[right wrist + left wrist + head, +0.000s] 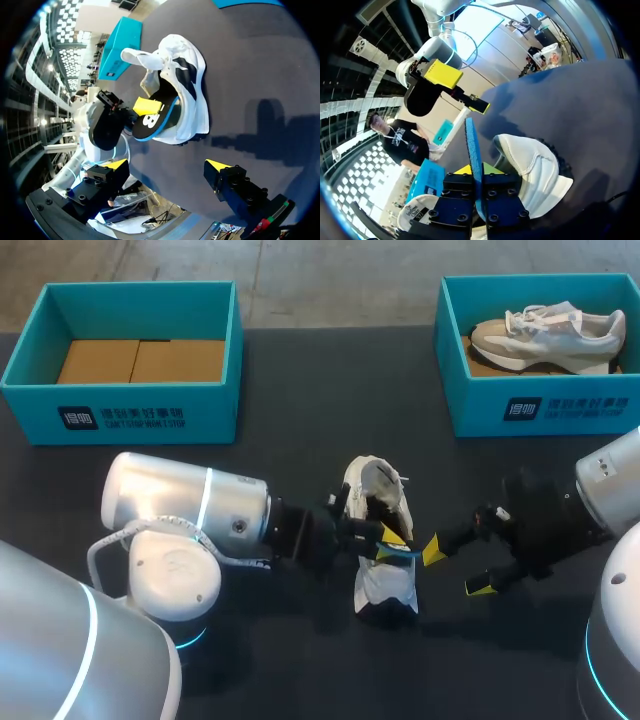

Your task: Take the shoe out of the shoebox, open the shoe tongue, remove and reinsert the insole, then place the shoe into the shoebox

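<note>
Two teal cardboard shoeboxes stand at the far side of the dark matte surface [300,370]. The left box [120,415] holds flat brown cardboard, and the right box [540,405] holds one grey-and-white shoe [548,332]. A second, white fabric shoe [383,540] sits mid-surface between both grippers. The left gripper [476,170] is clamped on the one insole [155,122], which is thin, black-topped and blue-edged and sticks out of this shoe's opening. The right gripper [166,165] hangs beside the shoe, fingers spread wide and holding nothing.
</note>
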You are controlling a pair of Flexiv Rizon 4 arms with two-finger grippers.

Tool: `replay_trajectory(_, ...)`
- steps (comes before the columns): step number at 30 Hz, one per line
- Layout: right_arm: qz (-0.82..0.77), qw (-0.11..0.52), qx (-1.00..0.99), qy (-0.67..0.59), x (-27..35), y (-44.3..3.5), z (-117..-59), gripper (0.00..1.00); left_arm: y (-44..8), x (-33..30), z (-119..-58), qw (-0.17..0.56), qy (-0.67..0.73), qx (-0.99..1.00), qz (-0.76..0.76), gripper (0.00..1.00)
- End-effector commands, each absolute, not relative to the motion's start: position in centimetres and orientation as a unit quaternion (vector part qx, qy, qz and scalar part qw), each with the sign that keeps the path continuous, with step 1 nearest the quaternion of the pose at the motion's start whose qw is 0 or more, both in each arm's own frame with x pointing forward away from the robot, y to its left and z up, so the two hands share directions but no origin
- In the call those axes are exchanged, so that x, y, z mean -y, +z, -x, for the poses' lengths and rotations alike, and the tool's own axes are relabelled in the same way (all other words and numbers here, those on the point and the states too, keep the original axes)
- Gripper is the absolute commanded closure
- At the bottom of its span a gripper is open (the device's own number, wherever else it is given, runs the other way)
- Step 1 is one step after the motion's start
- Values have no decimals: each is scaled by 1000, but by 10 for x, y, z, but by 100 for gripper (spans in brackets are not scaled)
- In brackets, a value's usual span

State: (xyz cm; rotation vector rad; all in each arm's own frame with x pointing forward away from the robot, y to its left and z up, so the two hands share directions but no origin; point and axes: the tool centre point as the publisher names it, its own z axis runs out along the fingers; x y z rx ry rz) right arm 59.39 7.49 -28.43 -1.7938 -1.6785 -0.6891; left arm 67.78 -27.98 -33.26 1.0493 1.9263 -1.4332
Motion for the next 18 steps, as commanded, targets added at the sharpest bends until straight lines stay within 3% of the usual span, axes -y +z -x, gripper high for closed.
replay_trajectory(1,674,289,629,-257,-76,-284,-593,0,-336,281,-678,259,-529,-708,-390,100)
replay_trajectory(18,674,289,629,-257,-76,-284,-593,0,-351,282,-691,265,-511,-711,-404,100)
